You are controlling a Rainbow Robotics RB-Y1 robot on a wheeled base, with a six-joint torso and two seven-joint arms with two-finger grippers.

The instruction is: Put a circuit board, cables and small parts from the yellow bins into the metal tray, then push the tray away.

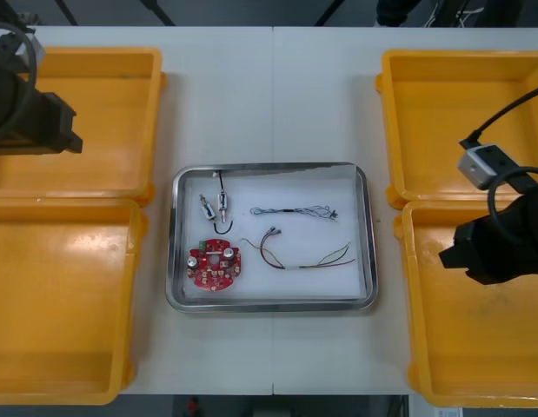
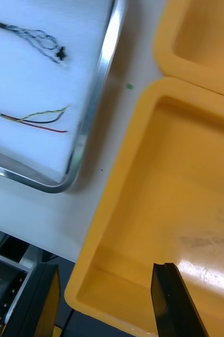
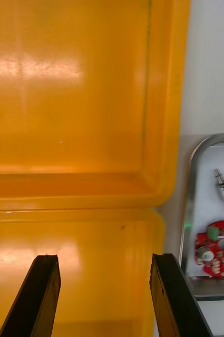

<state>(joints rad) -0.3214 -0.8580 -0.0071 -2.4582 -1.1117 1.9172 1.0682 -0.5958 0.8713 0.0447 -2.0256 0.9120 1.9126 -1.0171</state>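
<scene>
Jaws stand wide apart on the left gripper [image 3: 104, 258] and on the right gripper [image 2: 106, 266], with nothing between them. The left gripper hangs over the left bins [image 1: 140, 205], close to where the two meet. The right gripper hangs over the nearer of the right bins [image 1: 408, 261], toward the side that faces the tray [image 1: 270, 168].

The tray sits on the table [image 1: 277, 95] between the bins, white inside. The red circuit board [image 1: 215, 266] lies in its near left corner. Two small metal parts [image 1: 213, 207] lie side by side just beyond the board, with a black cable [image 1: 218, 229] curving beside them. The blue and white cable [image 1: 295, 210] stretches across the middle toward the right rim. The red and yellow cable [image 1: 308, 256] lies nearer the robot, just right of the board.
</scene>
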